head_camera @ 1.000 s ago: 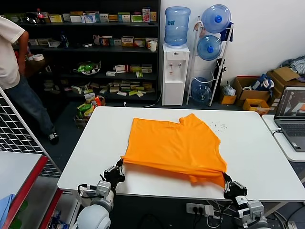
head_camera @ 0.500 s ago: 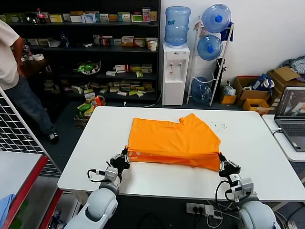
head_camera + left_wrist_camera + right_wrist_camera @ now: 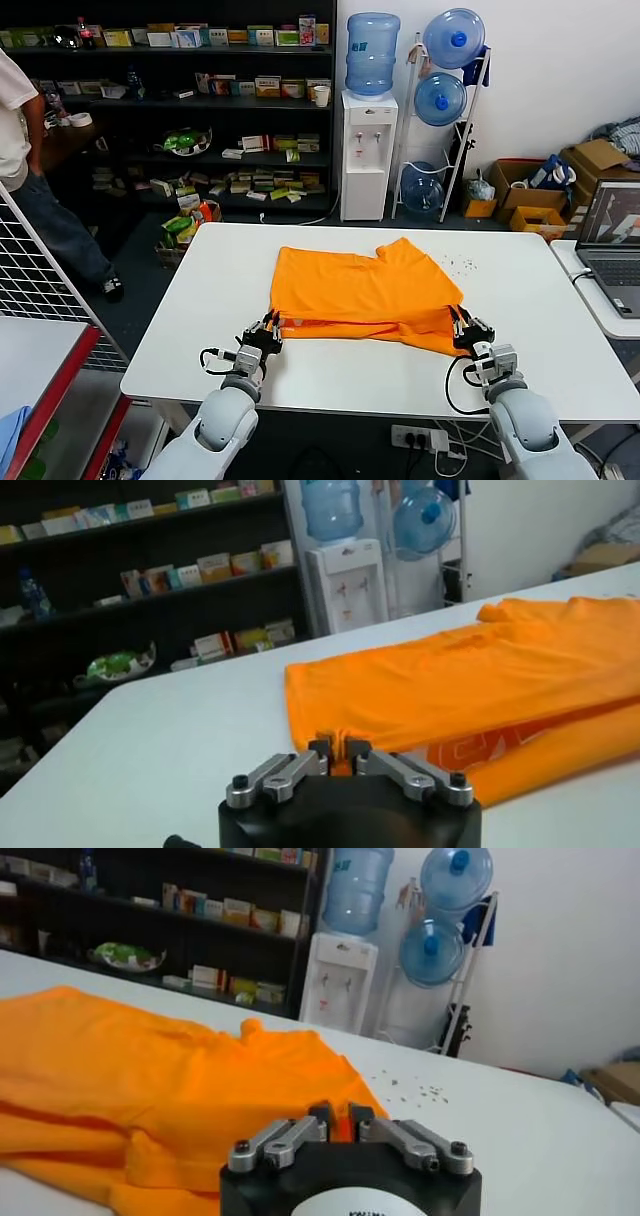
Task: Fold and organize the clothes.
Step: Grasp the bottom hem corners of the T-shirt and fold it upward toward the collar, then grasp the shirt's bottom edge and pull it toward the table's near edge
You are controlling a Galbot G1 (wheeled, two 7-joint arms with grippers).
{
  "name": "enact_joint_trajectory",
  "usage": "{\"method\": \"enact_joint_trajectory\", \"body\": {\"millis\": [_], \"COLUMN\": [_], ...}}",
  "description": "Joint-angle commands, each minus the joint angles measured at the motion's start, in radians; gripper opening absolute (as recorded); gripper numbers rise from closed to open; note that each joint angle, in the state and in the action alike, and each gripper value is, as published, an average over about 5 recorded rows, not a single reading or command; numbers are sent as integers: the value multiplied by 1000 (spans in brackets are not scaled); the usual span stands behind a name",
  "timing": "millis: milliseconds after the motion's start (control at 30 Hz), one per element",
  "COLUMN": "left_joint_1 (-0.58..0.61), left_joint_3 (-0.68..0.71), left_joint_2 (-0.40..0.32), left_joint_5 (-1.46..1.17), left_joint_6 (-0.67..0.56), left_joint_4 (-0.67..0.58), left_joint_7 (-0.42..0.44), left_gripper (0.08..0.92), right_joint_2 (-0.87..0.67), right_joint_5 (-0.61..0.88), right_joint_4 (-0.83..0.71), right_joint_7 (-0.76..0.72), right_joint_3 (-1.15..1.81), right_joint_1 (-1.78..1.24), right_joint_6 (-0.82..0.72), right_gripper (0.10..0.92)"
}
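Note:
The orange T-shirt [image 3: 365, 290] lies on the white table [image 3: 200, 310], its far part folded toward me over the near part. My left gripper [image 3: 270, 328] is starting to open at the shirt's near left corner. My right gripper [image 3: 462, 326] is opening at the near right corner. In the left wrist view the shirt [image 3: 480, 675] is between the jaws of the gripper [image 3: 339, 752], with white lettering showing on the lower layer. In the right wrist view the shirt [image 3: 150, 1078] is at the jaws of the opening gripper [image 3: 340, 1118].
A laptop [image 3: 612, 245] sits on a side table at the right. A person [image 3: 25, 170] stands at the far left by a wire rack [image 3: 40, 290]. Shelves, a water dispenser [image 3: 367, 150] and boxes stand behind the table.
Both grippers have carried the shirt's near edge away from me. The hanging fold is now laid flatter and the folded shirt is shorter.

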Motion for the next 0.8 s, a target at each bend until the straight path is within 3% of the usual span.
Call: {"method": "enact_joint_trajectory", "body": {"millis": [33,200,533,667,800], "left_joint_1": [0,38,82,79,72], "left_joint_3": [-5,-19,-33,-37,-39], "left_joint_2": [13,40,58,58,52], "left_joint_5": [-18,-32,-112,-138,-177], "left_joint_6": [-36,-46,12,36,61], "left_joint_4": [16,-22,-62,-52,-37], "left_joint_7": [1,4,3,-2,-10], "left_gripper": [245,393,687,787,819], "right_joint_2": [5,0,-13,-9,-6], "right_joint_5": [15,29,13,4,-12], "right_joint_4": [-46,40,126,128,116], "right_joint_7": [-13,-25,-16,-24,-40], "right_joint_3": [-9,25,134,160,160], "right_joint_1": [36,-30,-198,-240,-252], "right_joint_6": [67,83,-128,-155,-163], "right_gripper": [373,512,790,820,822]}}
